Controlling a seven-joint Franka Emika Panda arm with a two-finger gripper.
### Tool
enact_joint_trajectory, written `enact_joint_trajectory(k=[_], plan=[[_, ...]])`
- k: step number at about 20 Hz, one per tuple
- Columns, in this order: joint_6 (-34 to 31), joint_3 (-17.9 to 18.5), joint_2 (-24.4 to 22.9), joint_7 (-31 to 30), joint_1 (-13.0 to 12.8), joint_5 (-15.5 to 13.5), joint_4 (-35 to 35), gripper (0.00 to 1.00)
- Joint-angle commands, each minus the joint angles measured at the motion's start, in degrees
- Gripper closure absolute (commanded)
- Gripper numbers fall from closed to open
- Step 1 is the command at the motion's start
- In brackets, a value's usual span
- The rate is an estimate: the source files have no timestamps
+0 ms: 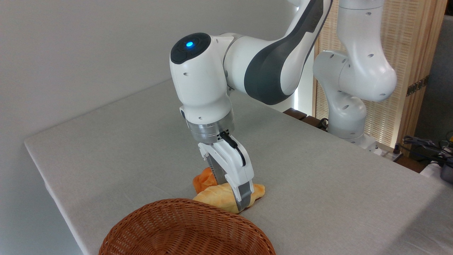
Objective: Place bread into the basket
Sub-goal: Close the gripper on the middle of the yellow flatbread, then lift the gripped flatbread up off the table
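Observation:
The bread (pixel 214 199), a pale-yellow loaf with golden ends, lies on the table just behind the far rim of the basket (pixel 159 212), a wide reddish-brown wicker one at the bottom edge. My gripper (pixel 230 195) is lowered over the loaf's middle with one finger on each side. The near finger (pixel 242 198) rests against the loaf's front side. The far finger goes down behind the loaf, its tip hidden. Whether the fingers squeeze the loaf cannot be told. The basket's inside is mostly cut off by the frame.
A small deep-orange bun (pixel 202 181) sits right behind the loaf, touching it and close to the far finger. The grey cloth-covered table (pixel 116 141) stretches left and back. The arm's base (pixel 348 117) stands at the back right, with cables (pixel 424 145) beyond the table's right edge.

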Motion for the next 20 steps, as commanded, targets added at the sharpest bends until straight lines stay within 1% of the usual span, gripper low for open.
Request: enact_joint_trajectory(k=[1, 10, 13, 14, 17, 19, 20], plan=[[0.9, 0.0, 0.7, 1.7, -0.4, -0.8, 0.1, 0.53], [0.9, 0.0, 0.7, 1.8, -0.3, -0.9, 0.2, 0.52], [-0.9, 0.0, 0.3, 2.1, -0.3, -0.9, 1.7, 0.52], [-2.7, 0.0, 0.1, 2.3, -0.3, -1.0, 3.0, 0.52], [-7.1, -0.2, -0.6, 3.8, -0.4, -3.1, 5.1, 0.52], [-9.9, -0.4, -1.8, 4.7, -0.4, -3.3, 5.8, 0.52], [-12.0, -1.4, -2.3, 4.7, -0.4, -3.4, 6.4, 0.52]])
